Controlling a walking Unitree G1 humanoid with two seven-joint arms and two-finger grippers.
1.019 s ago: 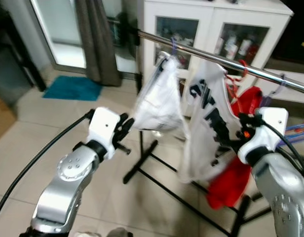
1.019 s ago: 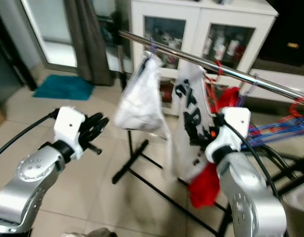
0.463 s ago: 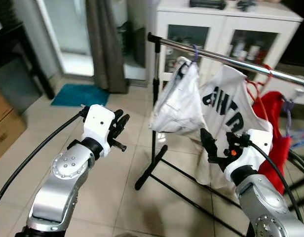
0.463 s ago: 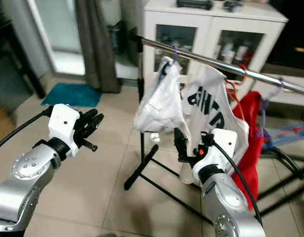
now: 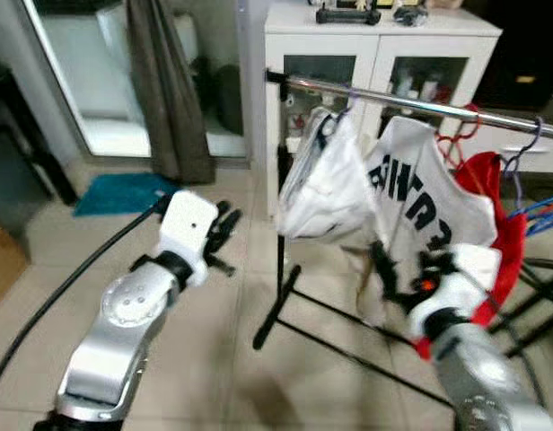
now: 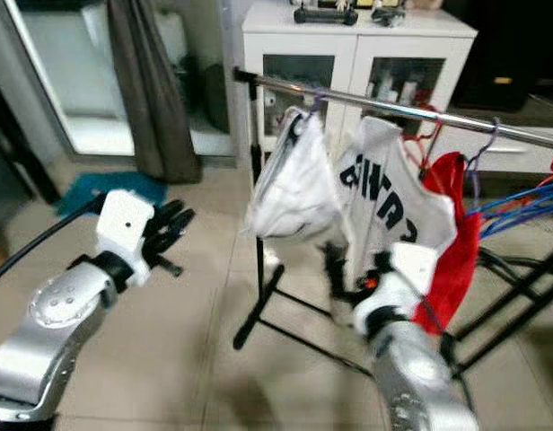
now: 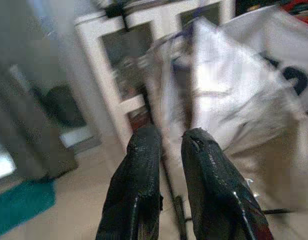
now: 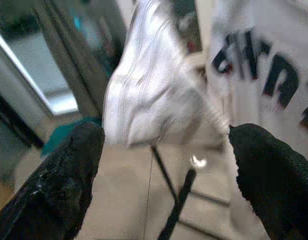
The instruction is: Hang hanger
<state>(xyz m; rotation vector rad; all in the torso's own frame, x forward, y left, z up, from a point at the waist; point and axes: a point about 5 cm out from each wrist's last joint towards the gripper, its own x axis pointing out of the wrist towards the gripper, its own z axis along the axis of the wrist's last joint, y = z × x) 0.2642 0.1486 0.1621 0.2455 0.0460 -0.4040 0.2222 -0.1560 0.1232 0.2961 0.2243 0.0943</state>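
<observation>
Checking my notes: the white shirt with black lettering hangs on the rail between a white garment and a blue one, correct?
Not quite. The shirt with black lettering hangs on the rail between the white garment and a red garment, not blue, as the left eye view shows.

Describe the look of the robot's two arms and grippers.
Both arms are rounded silver metal shells with a round screwed joint cap, ending in a white boxy wrist block. A black cable runs back from the left arm. The left gripper and right gripper each have two long, textured black fingers. An orange spot shows by the right wrist.
</observation>
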